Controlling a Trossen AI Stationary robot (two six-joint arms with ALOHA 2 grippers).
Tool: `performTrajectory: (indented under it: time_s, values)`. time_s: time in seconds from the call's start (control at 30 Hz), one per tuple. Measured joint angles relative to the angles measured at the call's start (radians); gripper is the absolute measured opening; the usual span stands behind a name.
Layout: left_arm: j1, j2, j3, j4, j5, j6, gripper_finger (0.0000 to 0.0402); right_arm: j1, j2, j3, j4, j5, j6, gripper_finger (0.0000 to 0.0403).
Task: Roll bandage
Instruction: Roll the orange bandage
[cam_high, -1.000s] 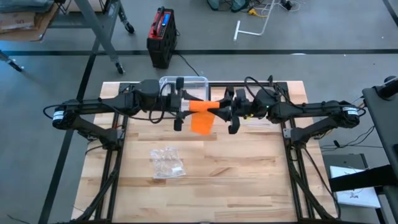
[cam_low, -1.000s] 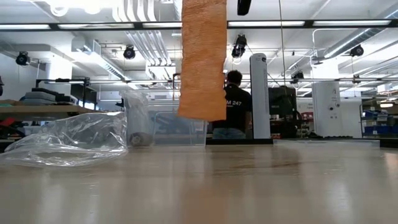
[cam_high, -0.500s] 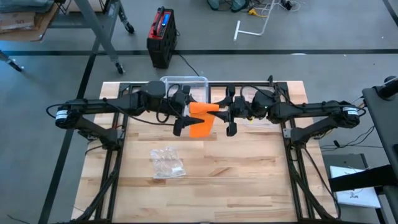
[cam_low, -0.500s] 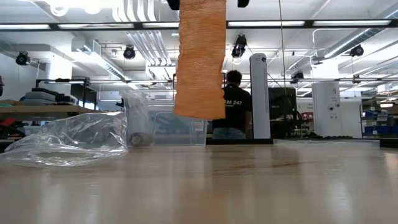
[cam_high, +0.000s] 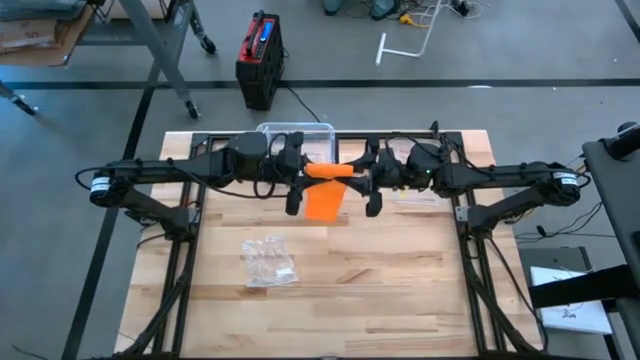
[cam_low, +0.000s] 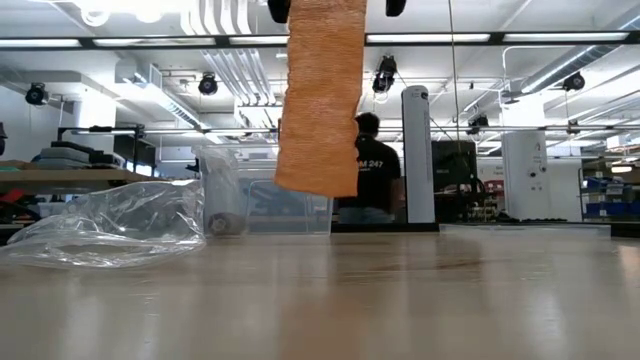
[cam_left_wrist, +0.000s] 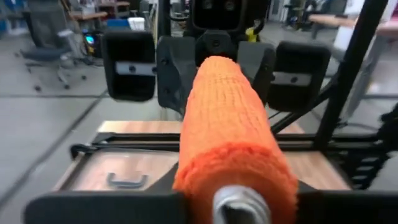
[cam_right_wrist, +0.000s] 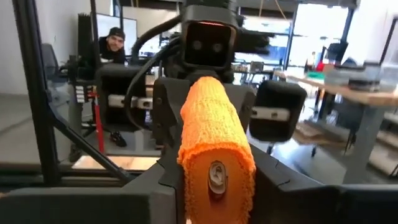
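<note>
Above the far middle of the wooden table (cam_high: 400, 290) the two arms meet nose to nose, and the orange bandage roll (cam_high: 328, 171) spans the short gap between them, held off the surface. The left gripper (cam_high: 296, 180) is clenched on one end of the roll, its dark fingers (cam_left_wrist: 93, 208) pressed to either side of the metal core that shows at the roll's centre in the left wrist view. The right gripper (cam_high: 368, 183) grasps the opposite end the same way, the roll wedged between its fingers (cam_right_wrist: 292, 196). From the roll a loose tail of bandage (cam_low: 320, 100) hangs straight down below both grippers; in the low view its lower edge ends well clear of the tabletop. Nothing lies directly beneath the grippers. Just behind the left gripper, at the table's far edge, stands a clear plastic bin (cam_high: 300, 132). Nearer the front of the table, below and to the left gripper's side, lies a crumpled clear plastic bag (cam_high: 269, 261), well apart from the hanging tail. Beyond the table, a red-and-black case (cam_high: 259, 58) stands on the floor, and a person in a dark shirt (cam_low: 365, 180) is partly hidden behind the tail in the low view.
</note>
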Motion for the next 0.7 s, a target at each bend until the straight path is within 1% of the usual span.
performTrajectory:
  time_s: [0.07,0.13,0.3,0.4,0.57,0.7]
  values:
    - [0.0,-0.001,0.0,0.0,-0.011,0.058,0.0036,0.0,-0.003,0.001,-0.008,0.0,0.065,0.0104]
    - [0.0,-0.001,0.0,0.0,-0.013,0.119,0.0032,0.0,-0.004,0.001,-0.01,-0.003,0.144,0.0113]
    - [-0.001,-0.002,0.0,0.016,-0.018,0.267,0.0056,-0.001,-0.004,0.004,0.013,-0.054,0.431,0.0156]
    - [-0.001,-0.002,0.001,0.032,-0.019,0.362,0.0058,-0.001,-0.004,0.016,0.018,-0.079,0.553,0.019]
    - [-0.002,-0.002,0.001,0.03,-0.026,0.543,0.0043,0.0,-0.002,0.018,0.035,-0.092,0.67,0.0245]
    - [-0.002,-0.002,0.001,0.034,-0.03,0.606,0.0043,0.001,-0.002,0.018,0.063,-0.092,0.718,0.0281]
